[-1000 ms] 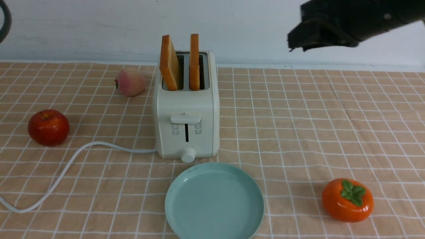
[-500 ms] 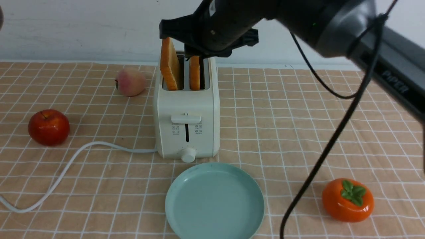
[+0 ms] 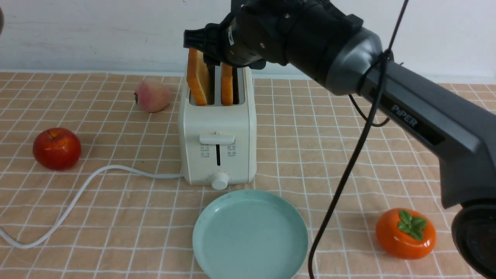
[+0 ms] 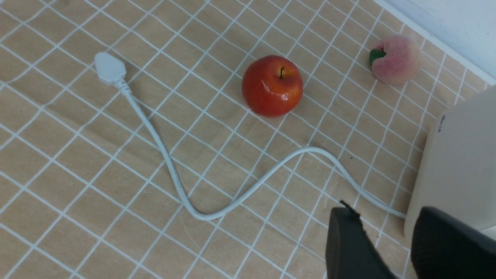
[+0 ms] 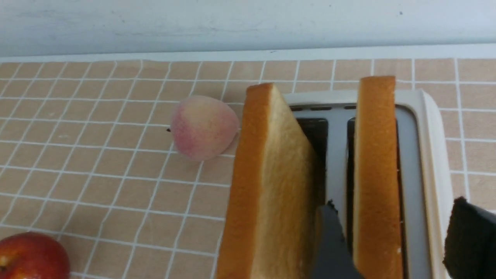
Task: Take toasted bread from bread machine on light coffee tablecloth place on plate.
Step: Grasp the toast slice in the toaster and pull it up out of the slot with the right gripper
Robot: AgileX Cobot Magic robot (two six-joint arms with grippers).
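Two golden-tan square toast slices (image 3: 197, 79) stand upright in the cream boxy toaster (image 3: 217, 128) near the far edge of the table (image 3: 348, 135). The right arm's fingers (image 5: 329, 248), spread and empty, straddle the slice nearer the right edge (image 5: 376, 174). The left arm's fingers (image 4: 348, 248), parted, hang farther off.

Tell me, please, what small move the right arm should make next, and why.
Probably close the right gripper: its open fingers straddle the right-hand toast slice standing in the bread machine, apparently not yet touching it.
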